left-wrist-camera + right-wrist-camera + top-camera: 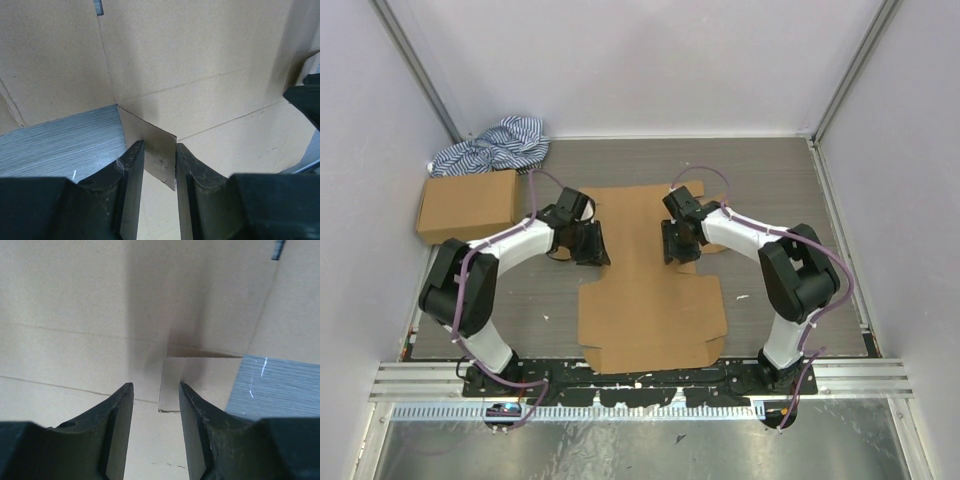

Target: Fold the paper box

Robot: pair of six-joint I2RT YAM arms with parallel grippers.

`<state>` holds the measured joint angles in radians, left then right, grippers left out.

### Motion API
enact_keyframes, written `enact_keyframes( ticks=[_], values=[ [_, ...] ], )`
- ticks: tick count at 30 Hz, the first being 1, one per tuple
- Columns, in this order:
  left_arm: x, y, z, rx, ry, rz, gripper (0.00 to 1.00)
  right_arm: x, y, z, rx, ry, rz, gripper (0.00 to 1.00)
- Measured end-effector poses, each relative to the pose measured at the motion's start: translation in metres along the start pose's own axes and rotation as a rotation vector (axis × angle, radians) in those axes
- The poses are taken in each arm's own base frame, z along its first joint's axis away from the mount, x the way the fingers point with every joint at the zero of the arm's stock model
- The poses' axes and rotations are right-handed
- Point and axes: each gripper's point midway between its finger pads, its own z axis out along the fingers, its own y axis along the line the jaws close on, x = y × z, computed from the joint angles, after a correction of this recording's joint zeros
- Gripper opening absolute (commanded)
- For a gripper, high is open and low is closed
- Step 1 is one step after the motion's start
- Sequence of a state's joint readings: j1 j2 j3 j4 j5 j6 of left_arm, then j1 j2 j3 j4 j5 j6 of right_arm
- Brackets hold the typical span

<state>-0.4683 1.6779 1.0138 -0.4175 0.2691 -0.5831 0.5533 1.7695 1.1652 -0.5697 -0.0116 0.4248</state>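
The paper box [650, 300] is a brown die-cut cardboard sheet lying mostly flat in the middle of the table, with creases and slits showing. My left gripper [588, 243] sits at the sheet's left edge and my right gripper [680, 243] at its right edge. In the left wrist view a small side flap [155, 142] stands up between the jaws of the left gripper [160, 145]. Its edge rests against the right finger, and the jaws stand apart. In the right wrist view the right gripper [156, 385] is open over the sheet [75, 300], with a small flap [171, 382] just beyond its tips.
A smaller ready-made brown cardboard box [468, 205] sits at the left of the table, with a striped cloth [495, 145] bunched behind it. Grey walls close in the table [790, 190] on three sides. The arm bases stand on the rail [640, 380] at the near edge.
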Motion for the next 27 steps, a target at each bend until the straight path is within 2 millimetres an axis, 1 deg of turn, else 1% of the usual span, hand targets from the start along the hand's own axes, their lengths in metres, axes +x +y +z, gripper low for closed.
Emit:
enact_keyframes(
  ticks=[5,12,20,24,27],
  values=[
    [-0.001,-0.004,0.005,-0.002,0.009,0.002,0.38,0.005,0.0,0.015,0.005,0.032,0.0,0.48],
    [-0.001,-0.004,0.004,-0.02,0.015,0.004,0.4,0.004,0.002,0.017,-0.001,0.032,0.017,0.48],
    [-0.001,-0.01,0.002,-0.027,0.024,0.012,0.39,0.0,0.004,0.017,-0.012,0.017,0.027,0.48],
    [0.001,-0.011,0.014,-0.037,0.047,0.005,0.39,-0.001,0.006,0.018,-0.02,0.012,0.027,0.48],
    [0.007,-0.004,0.029,-0.061,0.079,-0.014,0.43,-0.002,0.007,0.018,-0.025,0.009,0.027,0.48]
  ],
)
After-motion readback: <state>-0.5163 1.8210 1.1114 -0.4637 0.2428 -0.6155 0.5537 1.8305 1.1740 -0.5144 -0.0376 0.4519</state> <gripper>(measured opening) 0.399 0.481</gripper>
